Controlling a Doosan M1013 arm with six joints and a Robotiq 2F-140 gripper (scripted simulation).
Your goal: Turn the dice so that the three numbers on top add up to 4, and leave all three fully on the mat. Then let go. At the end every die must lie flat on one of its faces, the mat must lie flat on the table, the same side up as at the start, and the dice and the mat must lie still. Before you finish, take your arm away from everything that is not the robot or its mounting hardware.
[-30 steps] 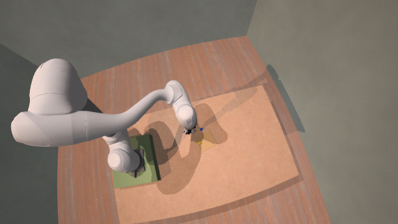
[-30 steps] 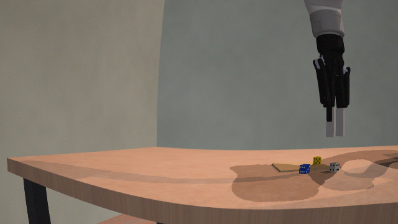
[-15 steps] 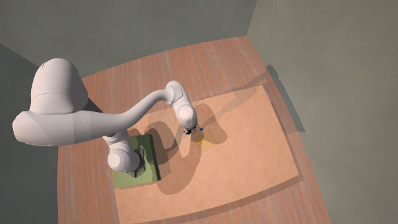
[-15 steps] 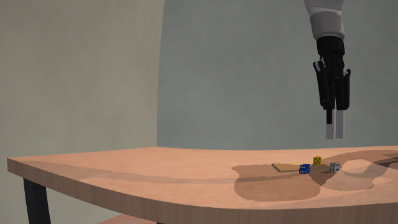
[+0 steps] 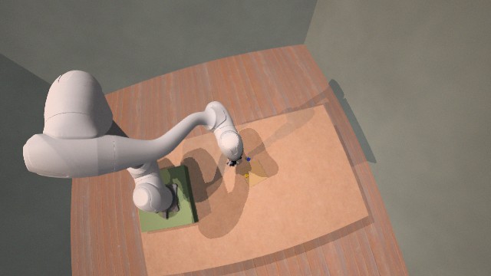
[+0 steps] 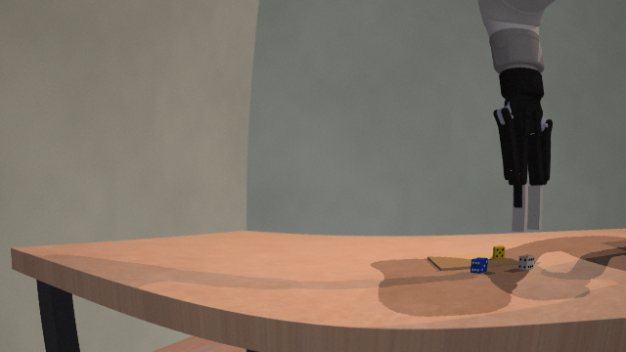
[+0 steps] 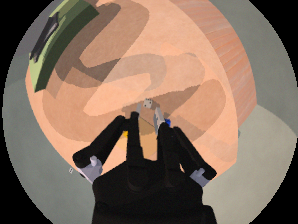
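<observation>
Dice to be turned: the pincer (image 5: pixel 233 162) (image 6: pixel 526 230) (image 7: pixel 147 111), narrowly parted and empty, hangs above the white die (image 6: pixel 526 262) (image 7: pixel 148 103), seemingly just off the mat (image 5: pixel 258 174) (image 6: pixel 447 264) (image 7: pixel 145 135); positioning appears in hand, next requiring wider fingers and descent.

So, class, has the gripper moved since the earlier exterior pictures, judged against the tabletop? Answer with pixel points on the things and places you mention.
Yes. The gripper (image 5: pixel 233 162) (image 6: pixel 526 230) (image 7: pixel 147 111) has come down, its tips now nearer the far edge of the tabletop (image 5: pixel 307 199) (image 6: pixel 196 264) (image 7: pixel 210 55).
</observation>
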